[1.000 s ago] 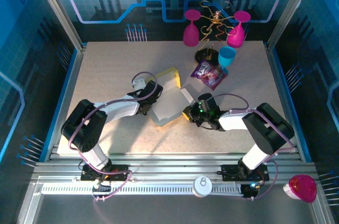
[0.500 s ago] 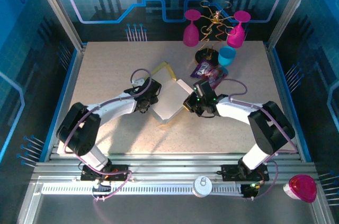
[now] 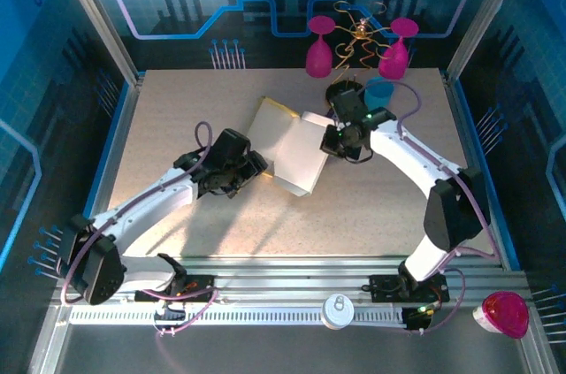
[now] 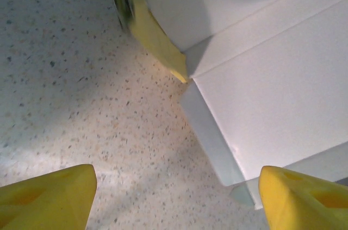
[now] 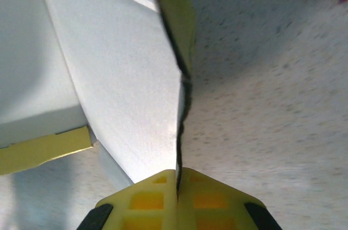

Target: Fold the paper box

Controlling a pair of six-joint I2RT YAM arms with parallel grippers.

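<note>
Left gripper over table, centre-left: jaws spread wide, empty, just beside near-left edge of paper box. Paper box mid-table, partly unfolded, pale inside up, yellow flap at far-left corner. Right gripper at box's right side, jaws clamped on thin flap edge. Blue cup far right, behind right arm.

Top cam high up behind arm bases, looks down over whole table — widest, farthest view. Left wrist cam rides low, close to tabletop, peers past left gripper at paper box corner. Right wrist cam tighter still — same box from opposite side, right gripper at bottom edge.
</note>
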